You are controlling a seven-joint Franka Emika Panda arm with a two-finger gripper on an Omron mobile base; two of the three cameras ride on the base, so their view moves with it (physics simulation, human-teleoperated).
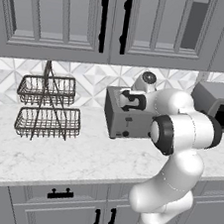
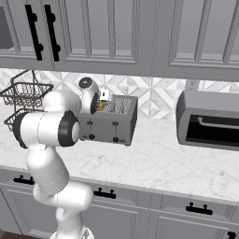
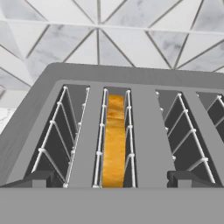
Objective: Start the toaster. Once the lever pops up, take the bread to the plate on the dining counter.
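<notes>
Only the crust edge of the bread (image 3: 115, 142) shows in the toaster (image 3: 131, 87), second slot from its left, under the gripper (image 3: 111, 178) with fingers spread wide, empty.

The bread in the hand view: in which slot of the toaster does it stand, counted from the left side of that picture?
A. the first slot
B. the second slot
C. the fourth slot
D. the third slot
B: the orange crust of the bread shows in the second slot of the toaster, with one slot holding nothing to its left and two to its right.
</notes>
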